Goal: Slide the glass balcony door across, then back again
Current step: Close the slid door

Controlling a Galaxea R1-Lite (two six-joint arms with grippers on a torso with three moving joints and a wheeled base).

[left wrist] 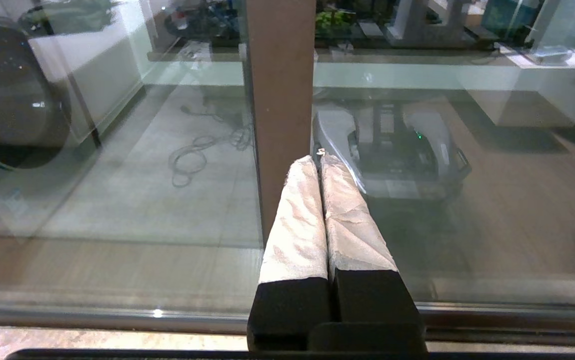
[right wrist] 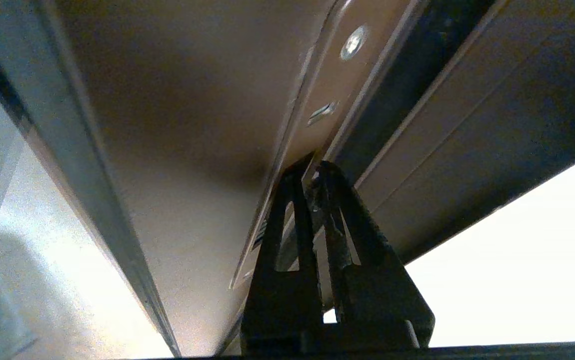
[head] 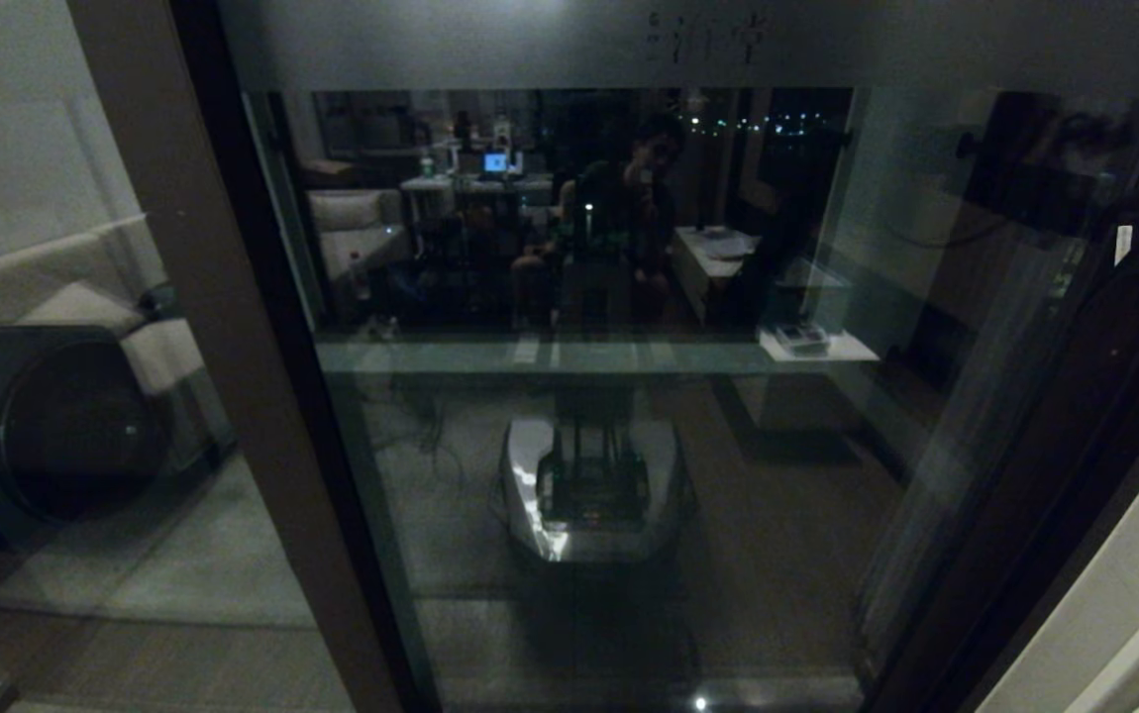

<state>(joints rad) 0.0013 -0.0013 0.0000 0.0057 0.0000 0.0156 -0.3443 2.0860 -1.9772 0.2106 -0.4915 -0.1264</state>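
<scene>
The glass balcony door fills the head view, with a frosted band and small characters along its top. Its dark right stile runs down the right side. In the right wrist view the slim recessed handle, with a screw, lies along that stile. My right gripper is shut, its black tips pressed into the handle's recess. My left gripper, with white-wrapped fingers, is shut and empty. It points at the glass just beside a brown upright. Neither gripper shows clearly in the head view.
A dark round-fronted washing machine stands behind the left pane. A coiled cable lies on the balcony floor. The bottom track runs below the glass. A pale wall borders the door on the right. The glass reflects my base.
</scene>
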